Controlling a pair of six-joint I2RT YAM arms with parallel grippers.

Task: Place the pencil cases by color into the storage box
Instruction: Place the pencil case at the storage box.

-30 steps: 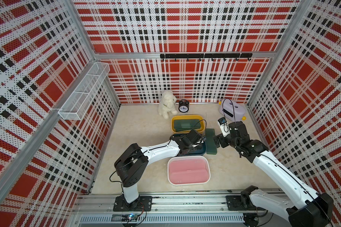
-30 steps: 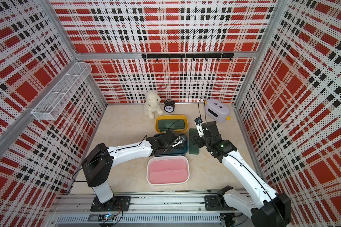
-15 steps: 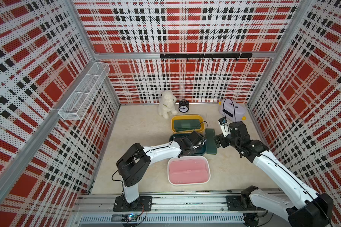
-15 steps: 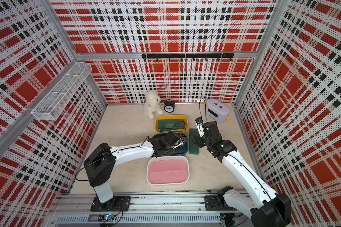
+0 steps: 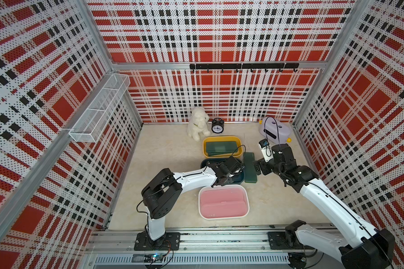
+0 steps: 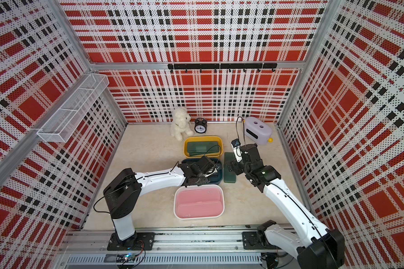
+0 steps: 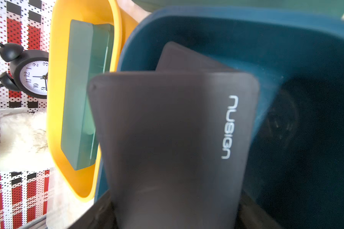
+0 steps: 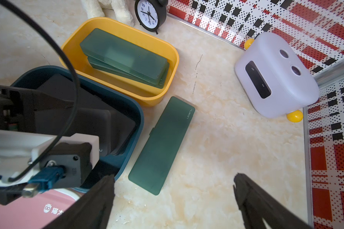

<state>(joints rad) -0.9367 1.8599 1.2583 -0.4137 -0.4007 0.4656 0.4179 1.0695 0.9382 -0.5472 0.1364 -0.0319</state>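
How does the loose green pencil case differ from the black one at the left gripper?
The green pencil case lies untouched on the table beside the blue tub; the black pencil case is in that tub, at the left gripper. Green is translucent; black is matte. Both are long, rounded, printed nusign.

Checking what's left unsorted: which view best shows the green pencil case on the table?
The right wrist view: the green pencil case lies whole, close up, beside the blue tub. Both top views show it small; the left wrist view gives no clear sight.

Green cases (image 8: pixel 125 57), yellow tub (image 8: pixel 147 95); black cases (image 7: pixel 167 128), blue tub (image 8: pixel 127 154).
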